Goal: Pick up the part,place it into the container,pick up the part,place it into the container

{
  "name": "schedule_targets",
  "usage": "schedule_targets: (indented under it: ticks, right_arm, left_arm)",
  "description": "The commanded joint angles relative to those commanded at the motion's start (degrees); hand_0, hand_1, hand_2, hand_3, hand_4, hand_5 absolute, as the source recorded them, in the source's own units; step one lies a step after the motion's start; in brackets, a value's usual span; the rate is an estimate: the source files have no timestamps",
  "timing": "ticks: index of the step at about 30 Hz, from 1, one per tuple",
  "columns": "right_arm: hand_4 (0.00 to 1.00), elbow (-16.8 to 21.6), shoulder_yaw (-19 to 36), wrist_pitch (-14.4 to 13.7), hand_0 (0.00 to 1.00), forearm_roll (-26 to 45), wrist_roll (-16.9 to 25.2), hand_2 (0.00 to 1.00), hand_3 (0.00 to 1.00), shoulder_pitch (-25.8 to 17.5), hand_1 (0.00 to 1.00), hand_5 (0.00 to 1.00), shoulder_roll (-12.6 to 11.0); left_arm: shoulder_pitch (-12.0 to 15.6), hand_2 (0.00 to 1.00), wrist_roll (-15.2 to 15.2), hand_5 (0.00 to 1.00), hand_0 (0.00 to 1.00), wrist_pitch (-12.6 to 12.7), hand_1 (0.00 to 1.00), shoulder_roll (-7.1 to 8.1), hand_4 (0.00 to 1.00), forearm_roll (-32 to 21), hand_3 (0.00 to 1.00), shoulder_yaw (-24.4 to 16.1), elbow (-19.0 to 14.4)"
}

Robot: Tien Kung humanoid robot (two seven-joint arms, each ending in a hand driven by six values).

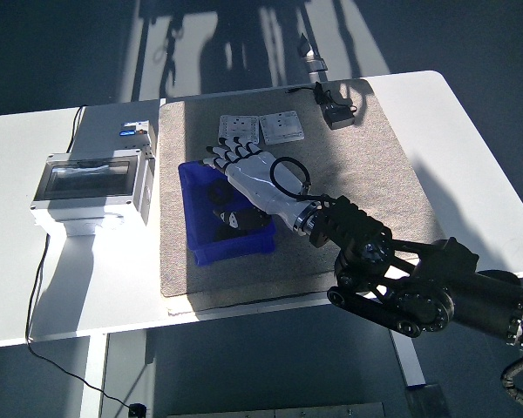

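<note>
bin (198, 228): mid + right side hidden under right hand (248, 174)
parts in bin (229, 218): dark, partly covered by hand, count + shape unclear
right arm: cut off at pic's right edge
far plates (261, 128): too small, detail unreadable
far adapter (335, 113): small, type unclear
left box (87, 183): contents blurred
</note>
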Motion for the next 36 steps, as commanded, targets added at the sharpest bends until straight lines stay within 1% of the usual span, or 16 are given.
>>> schedule_targets:
  ticks: [2, 3, 8, 9, 14, 15, 18, 20, 21, 23, 26, 27, 30, 32, 33, 36]
  right_arm:
    - [0.52, 1.1, 1.6, -0.2, 0.998, -0.9, -0.1, 0.946, 0.874, -0.5, 0.998, 0.271, -0.6]
    - [0.588, 1.6, 2.4, -0.6, 0.998, -1.0, -0.1, 0.953, 0.875, -0.8, 0.998, 0.257, -0.9]
    - [0.588, 5.5, 9.3, -6.2, 0.998, 5.6, 2.2, 0.953, 0.875, -5.8, 0.998, 0.257, -4.7]
    - [0.589, 6.3, 11.2, -7.6, 0.998, 7.8, 3.5, 0.927, 0.833, -7.3, 0.949, 0.244, -5.9]
    - [0.589, 10.7, 21.3, -13.1, 0.998, 18.3, 10.0, 0.927, 0.833, -16.5, 0.949, 0.244, -12.1]
    - [0.594, 11.9, 23.2, -13.6, 0.859, 20.3, 11.4, 0.826, 0.733, -18.6, 0.836, 0.281, -13.5]
    - [0.594, 14.8, 29.0, -13.7, 0.859, 25.9, 15.1, 0.826, 0.733, -24.9, 0.836, 0.281, -16.3]
    - [0.594, 15.8, 31.9, -13.8, 0.859, 28.6, 17.2, 0.826, 0.733, -28.1, 0.836, 0.281, -16.2]
    - [0.617, 16.1, 33.9, -13.9, 0.782, 30.3, 18.6, 0.738, 0.668, -30.1, 0.707, 0.302, -15.6]
    - [0.617, 16.6, 37.3, -14.0, 0.782, 31.5, 19.8, 0.738, 0.668, -33.1, 0.707, 0.302, -14.6]
    - [0.617, 17.4, 41.9, -14.1, 0.782, 28.9, 19.2, 0.738, 0.668, -36.0, 0.707, 0.302, -13.9]
    - [0.61, 17.7, 43.2, -14.1, 0.699, 28.2, 18.9, 0.613, 0.646, -36.3, 0.396, 0.304, -13.9]
    - [0.61, 18.4, 47.7, -13.7, 0.699, 27.0, 18.1, 0.613, 0.646, -37.3, 0.396, 0.304, -14.4]
    - [0.61, 18.4, 50.5, -13.6, 0.699, 28.5, 18.4, 0.613, 0.646, -38.2, 0.396, 0.304, -14.6]
    - [0.827, 18.3, 51.8, -13.7, 0.658, 29.4, 18.6, 0.389, 0.59, -38.7, 0.304, 0.357, -14.5]
    - [0.827, 17.3, 56.1, -14.2, 0.658, 32.7, 18.9, 0.389, 0.59, -40.3, 0.304, 0.357, -13.8]
  left_arm:
    - [0.0, 0.657, 0.1, 0.998, 0.703, -0.1, 0.693, -0.01, 0.826, 0.2, 0.413, -0.1, 0.0]
    - [0.0, 0.656, 0.1, 0.998, 0.703, -0.1, 0.692, -0.03, 0.826, 0.3, 0.41, -0.1, 0.0]
    - [0.0, 0.656, 0.2, 0.998, 0.703, -0.1, 0.692, -0.19, 0.826, 0.7, 0.41, -0.2, 0.0]
    - [0.1, 0.655, 0.1, 0.998, 0.703, -0.1, 0.692, -0.29, 0.829, 0.5, 0.408, -0.1, 0.0]
    - [0.9, 0.655, -0.2, 0.998, 0.703, 0.4, 0.692, -0.9, 0.829, -2.7, 0.408, 1.4, 0.0]
    - [1.1, 0.655, -0.2, 0.998, 0.702, 0.6, 0.692, -1.0, 0.837, -3.5, 0.411, 1.7, 0.0]
    - [1.6, 0.655, -0.2, 0.998, 0.702, 1.0, 0.692, -1.12, 0.837, -4.6, 0.411, 2.0, 0.0]
    - [1.7, 0.655, -0.3, 0.998, 0.702, 1.2, 0.692, -1.19, 0.837, -4.7, 0.411, 2.0, 0.0]
    - [1.7, 0.656, -0.3, 0.998, 0.702, 1.3, 0.692, -1.25, 0.841, -4.6, 0.411, 2.1, 0.0]
    - [1.6, 0.656, -0.4, 0.998, 0.702, 1.3, 0.692, -1.29, 0.841, -4.4, 0.411, 2.3, 0.0]
    - [1.3, 0.656, -0.7, 0.998, 0.702, 1.2, 0.692, -1.12, 0.841, -4.0, 0.411, 2.8, 0.0]
    - [1.1, 0.656, -0.8, 0.998, 0.702, 1.2, 0.692, -1.04, 0.841, -4.0, 0.426, 3.0, 0.0]
    - [1.0, 0.656, -1.2, 0.998, 0.702, 1.4, 0.692, -0.63, 0.841, -5.1, 0.426, 3.6, 0.0]
    - [1.1, 0.656, -1.4, 0.998, 0.702, 1.6, 0.692, -0.41, 0.841, -5.6, 0.426, 3.6, 0.0]
    - [1.1, 0.656, -1.5, 0.998, 0.701, 1.8, 0.692, -0.33, 0.845, -5.8, 0.414, 3.6, 0.0]
    - [1.3, 0.656, -2.3, 0.998, 0.701, 3.1, 0.692, -0.13, 0.845, -5.5, 0.414, 3.8, 0.0]
